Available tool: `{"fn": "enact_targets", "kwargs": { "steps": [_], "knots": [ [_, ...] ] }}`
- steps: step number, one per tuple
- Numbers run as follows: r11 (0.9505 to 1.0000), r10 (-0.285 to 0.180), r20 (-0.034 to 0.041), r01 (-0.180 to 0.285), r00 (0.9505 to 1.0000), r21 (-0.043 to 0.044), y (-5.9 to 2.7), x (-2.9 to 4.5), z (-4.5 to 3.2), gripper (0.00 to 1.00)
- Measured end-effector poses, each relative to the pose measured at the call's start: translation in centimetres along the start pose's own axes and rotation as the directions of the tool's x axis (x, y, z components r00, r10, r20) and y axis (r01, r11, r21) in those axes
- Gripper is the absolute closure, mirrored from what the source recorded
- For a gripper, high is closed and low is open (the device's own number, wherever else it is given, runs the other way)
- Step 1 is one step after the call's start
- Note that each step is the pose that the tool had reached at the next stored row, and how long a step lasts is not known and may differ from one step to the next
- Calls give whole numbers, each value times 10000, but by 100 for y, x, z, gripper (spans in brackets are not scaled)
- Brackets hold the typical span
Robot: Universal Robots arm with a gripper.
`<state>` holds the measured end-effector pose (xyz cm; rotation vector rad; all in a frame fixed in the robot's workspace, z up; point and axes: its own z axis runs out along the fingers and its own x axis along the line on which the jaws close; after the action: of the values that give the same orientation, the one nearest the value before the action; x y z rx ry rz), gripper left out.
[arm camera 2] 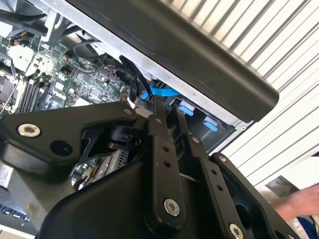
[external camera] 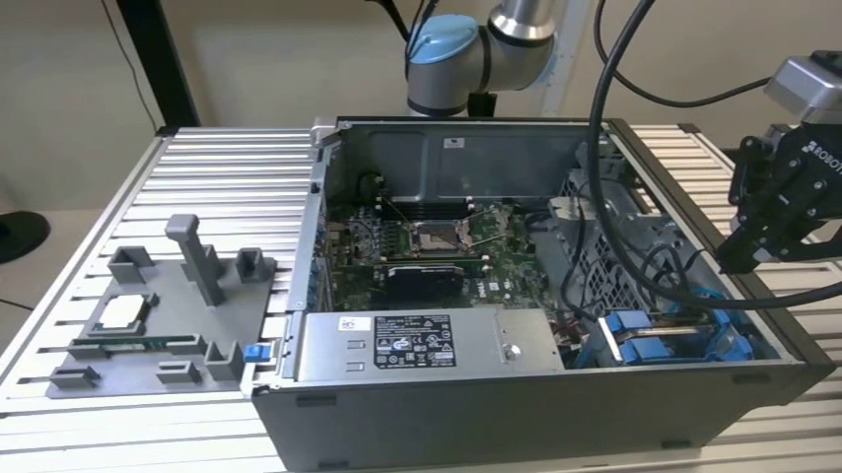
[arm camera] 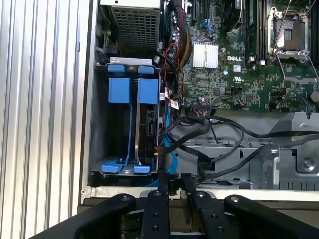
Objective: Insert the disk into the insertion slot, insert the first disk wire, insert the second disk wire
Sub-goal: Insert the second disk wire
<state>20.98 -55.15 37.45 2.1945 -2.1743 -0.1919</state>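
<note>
Open computer case on slatted bench; disk seated in its blue carrier in the drive bay, at about 4 o'clock within the case in the exterior view. Gripper poised over the case edge just beside the bay, fingers drawn close together, clamped on nothing. Black cables lying beside the disk.

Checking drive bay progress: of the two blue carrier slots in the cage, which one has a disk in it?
The blue carrier nearer the motherboard holds a disk; the carrier beside the case wall looks empty.
</note>
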Motion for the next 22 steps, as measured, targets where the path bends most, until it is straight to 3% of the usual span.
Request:
{"fn": "enact_targets", "kwargs": {
  "steps": [10, 11, 22],
  "knots": [
    [10000, 0, 0, 0, 10000, 0, 0, 0, 2, 0],
    [10000, 0, 0, 0, 10000, 0, 0, 0, 2, 100],
    [10000, 0, 0, 0, 10000, 0, 0, 0, 3, 100]
  ]
}}
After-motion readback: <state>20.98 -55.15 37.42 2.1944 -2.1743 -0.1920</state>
